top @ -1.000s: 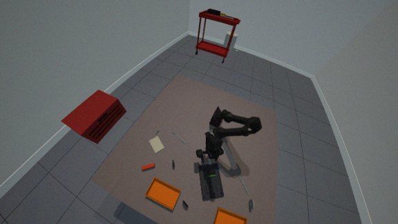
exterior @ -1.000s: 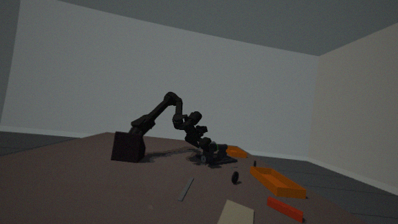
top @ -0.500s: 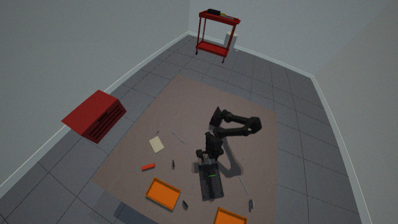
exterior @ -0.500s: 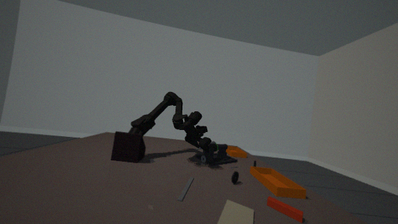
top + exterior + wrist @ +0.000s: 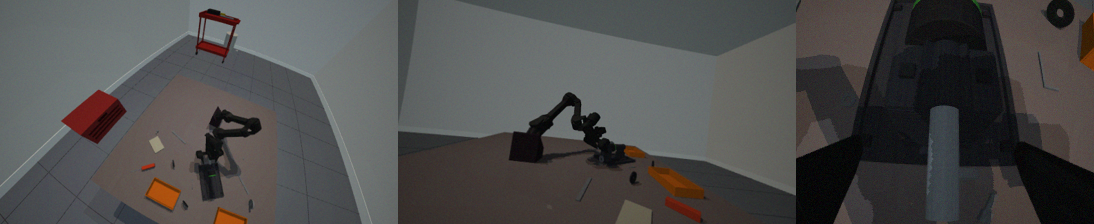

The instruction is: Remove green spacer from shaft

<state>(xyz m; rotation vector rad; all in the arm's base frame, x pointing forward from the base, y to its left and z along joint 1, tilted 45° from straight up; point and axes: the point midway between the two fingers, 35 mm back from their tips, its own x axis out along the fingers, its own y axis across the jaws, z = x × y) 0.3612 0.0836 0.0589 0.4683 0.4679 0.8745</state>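
You have the broad brownish table [image 5: 193, 100] [image 5: 467, 180] [image 5: 826, 30] below your work, with a red cart [image 5: 211, 48] standing beyond its far edge and a red cabinet [image 5: 98, 114] off to its left. Your dark arm [image 5: 235, 133] [image 5: 555, 110] bends out to the right and back over the table. Its gripper [image 5: 209, 160] [image 5: 603, 151] [image 5: 940, 147] is at the far end of the dark housing fixture [image 5: 217, 193] [image 5: 627, 161] [image 5: 886, 150]. Near and left of that fixture you see one orange tray [image 5: 163, 194] [image 5: 676, 181] [image 5: 1088, 42]; a second orange tray [image 5: 231, 217] [image 5: 634, 152] lies nearer still, at the near edge of the top view. The pale card [image 5: 156, 144] [image 5: 634, 212] lies farther left, with the red handle [image 5: 148, 166] [image 5: 683, 209] on its near side. The gray shaft [image 5: 944, 165] sticks out from the fixture toward you in the wrist view, passing between your fingers, which stand wide apart and grip nothing. A dark ring [image 5: 185, 204] [image 5: 1068, 19] is just beside the left tray. Smallest, your green spacer [image 5: 212, 175] [image 5: 615, 147] [image 5: 978, 6] is up on the fixture, off the table; only a thin green band of it shows.
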